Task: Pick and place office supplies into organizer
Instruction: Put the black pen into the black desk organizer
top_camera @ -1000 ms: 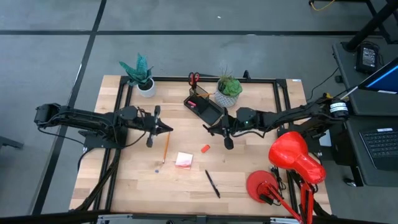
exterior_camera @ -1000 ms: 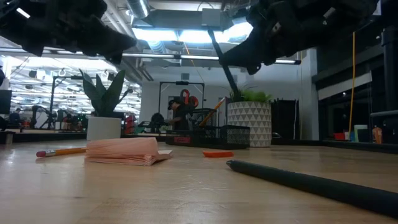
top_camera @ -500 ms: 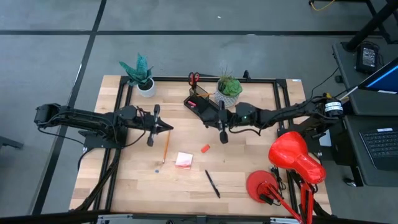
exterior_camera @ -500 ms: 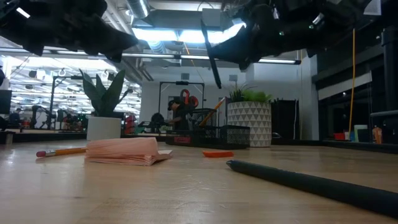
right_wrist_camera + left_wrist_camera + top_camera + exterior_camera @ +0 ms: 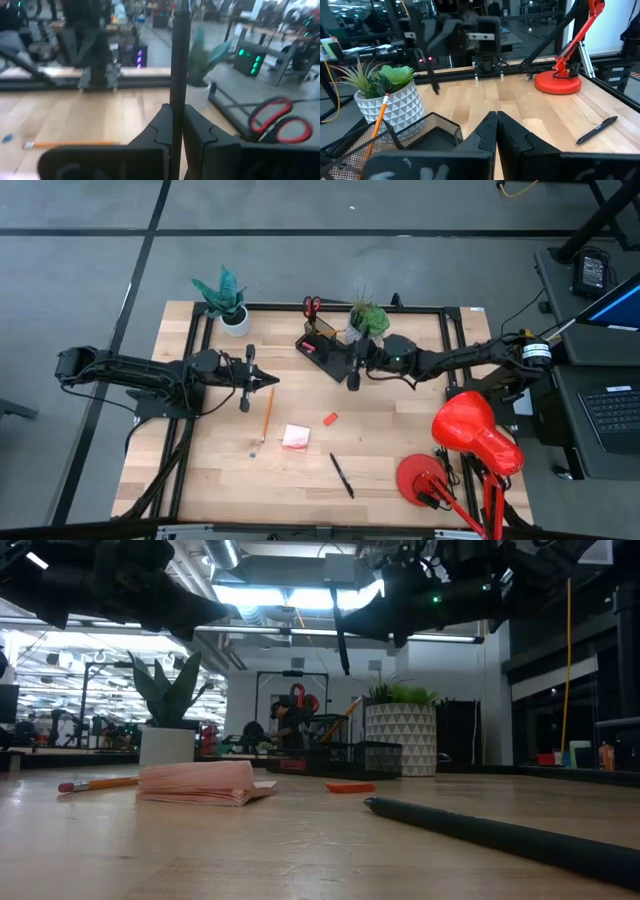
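My right gripper (image 5: 353,370) hangs above the table just right of the black organizer (image 5: 328,352), shut on a thin black pen (image 5: 340,640). My left gripper (image 5: 266,378) is shut on nothing and waits over the table's left half. On the wood lie an orange pencil (image 5: 266,415), a pink sticky-note pad (image 5: 296,437), a red eraser (image 5: 330,419) and a second black pen (image 5: 342,475). Red-handled scissors (image 5: 312,305) stand handles up in the organizer. The organizer holds an orange pencil (image 5: 378,125) that leans in its mesh compartment. My right gripper pinches the pen's barrel (image 5: 179,102) between its two fingers (image 5: 159,127). The fingers reach in level from the table's right side and lie across the pen. The pen stands nearly upright, sticking out above and below the fingers, clear of the table and organizer.
Two potted plants stand at the back: one in a white pot (image 5: 232,315) at far left, one in a patterned pot (image 5: 366,330) right behind the organizer. A red desk lamp (image 5: 470,435) fills the near right corner. Bare wood lies between the arms.
My right gripper has carried the pen toward the far edge and a little left, closer to the organizer. Its wrist has tipped up, and the pen has swung from a slant to nearly upright. The pen stays gripped.
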Available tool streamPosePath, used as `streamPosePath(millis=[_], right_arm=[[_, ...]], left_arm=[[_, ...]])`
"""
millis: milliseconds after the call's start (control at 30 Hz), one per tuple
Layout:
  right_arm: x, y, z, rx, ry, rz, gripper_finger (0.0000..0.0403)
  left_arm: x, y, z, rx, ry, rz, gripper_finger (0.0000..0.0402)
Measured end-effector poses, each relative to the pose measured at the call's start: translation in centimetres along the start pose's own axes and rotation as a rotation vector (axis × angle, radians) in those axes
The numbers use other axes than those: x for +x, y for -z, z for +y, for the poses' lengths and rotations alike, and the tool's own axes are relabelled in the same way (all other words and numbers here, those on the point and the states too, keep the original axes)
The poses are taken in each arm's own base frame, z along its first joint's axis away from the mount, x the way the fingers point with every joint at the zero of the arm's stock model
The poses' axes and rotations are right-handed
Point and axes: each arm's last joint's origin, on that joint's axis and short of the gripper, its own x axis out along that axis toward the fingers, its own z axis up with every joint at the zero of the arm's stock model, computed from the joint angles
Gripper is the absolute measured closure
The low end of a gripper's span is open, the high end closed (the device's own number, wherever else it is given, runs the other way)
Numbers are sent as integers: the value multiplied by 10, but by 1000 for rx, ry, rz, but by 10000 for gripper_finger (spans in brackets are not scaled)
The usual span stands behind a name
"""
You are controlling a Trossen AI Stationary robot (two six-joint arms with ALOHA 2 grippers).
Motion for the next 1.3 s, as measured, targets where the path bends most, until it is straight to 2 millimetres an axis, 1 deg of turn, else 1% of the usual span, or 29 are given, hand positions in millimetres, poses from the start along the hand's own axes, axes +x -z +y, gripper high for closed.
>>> streamPosePath(millis=[133,300,400,567,700,833,1100,1300], right_arm=[[0,-5,-9,6,33,-54,382],[3,-9,-24,17,83,-71,381],[12,-14,-30,16,100,-86,381],[38,-17,-41,13,125,-68,379],[57,-11,-49,12,151,-49,380],[67,-4,-58,40,172,-34,380],[70,7,-71,22,269,17,381],[75,21,-71,20,298,59,378]], left_arm=[[0,0,0,0,1,1,396],[0,0,0,-1,1,4,396],[0,1,0,-1,3,14,396],[0,3,0,-3,5,28,396],[0,3,0,-4,6,29,396],[0,6,-1,-23,9,58,396],[0,7,-1,-24,10,71,396],[0,7,-1,-24,10,71,396]])
